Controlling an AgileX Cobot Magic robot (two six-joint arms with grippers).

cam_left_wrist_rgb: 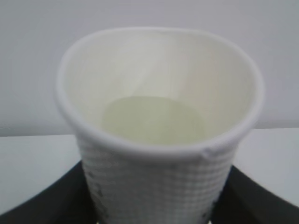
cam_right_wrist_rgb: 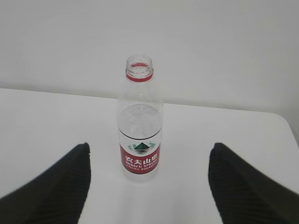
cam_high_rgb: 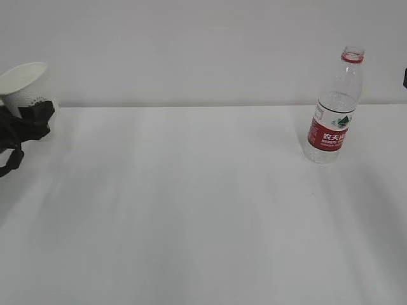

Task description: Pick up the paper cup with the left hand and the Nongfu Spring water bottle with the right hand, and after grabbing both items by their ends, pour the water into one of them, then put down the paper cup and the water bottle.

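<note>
- Paper cup point(cam_high_rgb: 24, 82): a small white tapered cup of dimpled paper, cream inside. It sits at the far left, tilted, lifted off the white table point(cam_high_rgb: 191, 210). My left hand point(cam_high_rgb: 28, 121), a black gripper, is closed around its lower wall, one finger on each side. In the left wrist view the cup shows a pale disc at its bottom; I cannot tell whether that is liquid.
- Step in hand, as I judge it: the bottle is back on the table, the cup now being put down.
- Nongfu Spring water bottle point(cam_right_wrist_rgb: 139, 126): a clear plastic bottle with red neck ring and red label. It stands upright and uncapped at the right of the table, well apart from the cup.
- My right hand point(cam_right_wrist_rgb: 148, 186): its black fingers stand wide and hold nothing, with the bottle centred ahead of them.
- Next move: lower the cup upright to the table with the left hand, then open the fingers.
</note>
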